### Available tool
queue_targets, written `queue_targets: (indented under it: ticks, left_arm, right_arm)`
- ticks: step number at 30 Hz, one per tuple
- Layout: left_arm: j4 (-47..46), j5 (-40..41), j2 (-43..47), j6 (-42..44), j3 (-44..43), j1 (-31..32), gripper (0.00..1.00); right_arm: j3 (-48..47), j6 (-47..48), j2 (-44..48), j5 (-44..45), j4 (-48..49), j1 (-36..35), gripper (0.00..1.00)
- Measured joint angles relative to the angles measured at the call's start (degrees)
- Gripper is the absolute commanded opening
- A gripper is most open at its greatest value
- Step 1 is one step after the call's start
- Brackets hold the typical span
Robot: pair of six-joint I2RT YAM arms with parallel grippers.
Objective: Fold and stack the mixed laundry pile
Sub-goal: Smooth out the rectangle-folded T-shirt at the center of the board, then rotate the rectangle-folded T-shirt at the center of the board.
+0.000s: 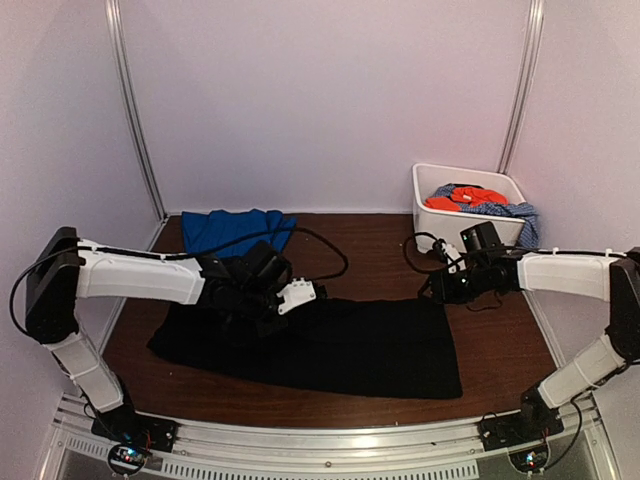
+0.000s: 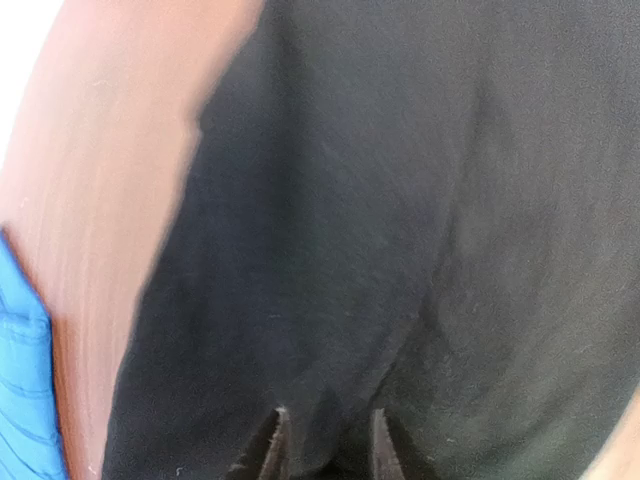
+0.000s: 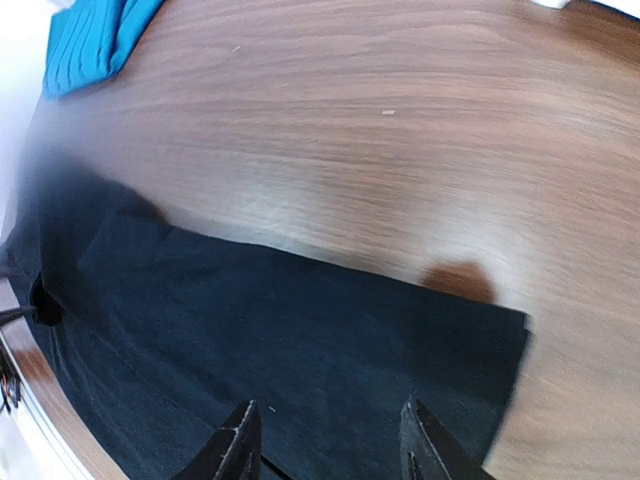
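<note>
Currently the black garment (image 1: 340, 345) lies spread flat in the middle of the desk (image 1: 380, 250). The left pincer (image 2: 330, 445) hangs over it, narrowly parted and, as far as the blur allows, empty. The right pincer (image 3: 330, 440) stands wider above its far right corner, holding nothing. The blue garment (image 1: 235, 230) lies at the far left.

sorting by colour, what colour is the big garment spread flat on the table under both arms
Plain black, no pattern. The black garment shows best in the top external view.
</note>
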State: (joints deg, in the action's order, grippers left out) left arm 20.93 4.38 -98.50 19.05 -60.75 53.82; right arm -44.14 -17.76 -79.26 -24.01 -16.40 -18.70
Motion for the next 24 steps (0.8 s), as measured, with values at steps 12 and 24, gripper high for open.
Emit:
queue_targets:
  ticks: [12, 24]
  left_arm:
    - [-4.04, -1.49, 11.50, -33.97, 8.83, -14.86, 0.39]
    - [-1.95, 2.29, 4.85, -50.69, 13.99, -22.58, 0.35]
  right_arm:
    - [-6.80, 2.49, -19.56, -1.60, 4.28, -7.26, 0.42]
    - [6.69, -2.89, -8.46, -0.42, 8.07, -7.39, 0.43]
